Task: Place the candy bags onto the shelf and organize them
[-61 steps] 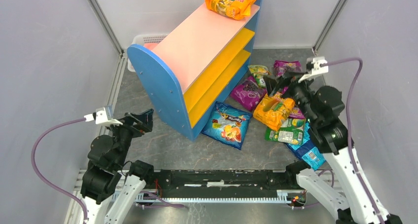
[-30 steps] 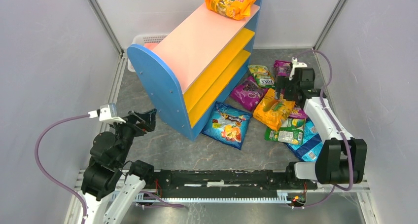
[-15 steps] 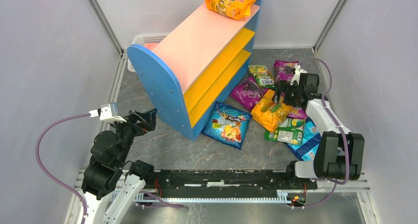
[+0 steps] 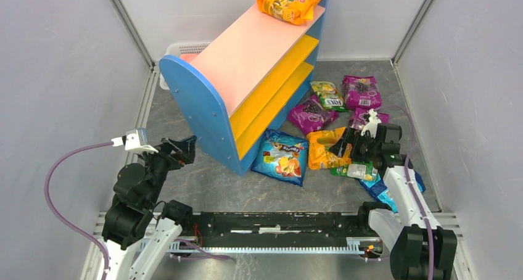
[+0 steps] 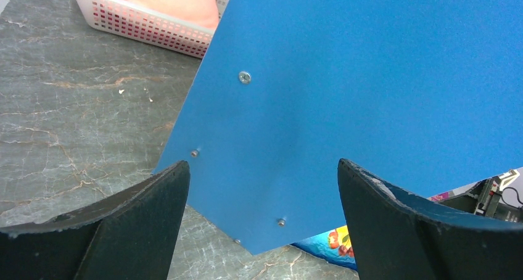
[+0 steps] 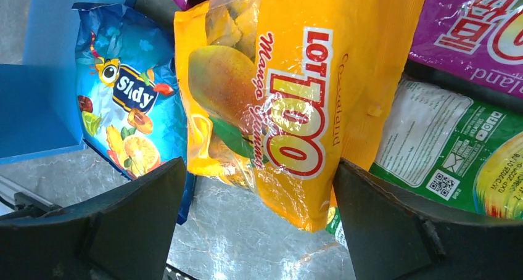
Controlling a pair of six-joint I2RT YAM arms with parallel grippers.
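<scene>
The shelf [image 4: 256, 49] stands at the back middle, its blue side panel [image 4: 197, 110] towards me, and an orange candy bag [image 4: 290, 1] lies on its pink top. Several candy bags lie on the floor to its right: a blue one [image 4: 284, 156], an orange one [image 4: 325, 147], purple ones [image 4: 310, 115] [image 4: 361, 92] and a green one [image 4: 358, 169]. My right gripper [image 4: 346, 144] is open and empty just above the orange bag [image 6: 284, 95], its jaws either side of the bag's near end [image 6: 259, 169]. My left gripper [image 4: 182, 147] is open and empty, facing the blue side panel [image 5: 370, 76].
A white slatted basket [image 4: 182, 49] stands behind the shelf's left end and also shows in the left wrist view [image 5: 154, 27]. Grey walls close in both sides and the back. More bags [image 4: 388, 190] lie under the right arm.
My right arm has swung back from the far bags and come low and near. The orange bag now lies a little further left and nearer. The left arm has hardly moved.
</scene>
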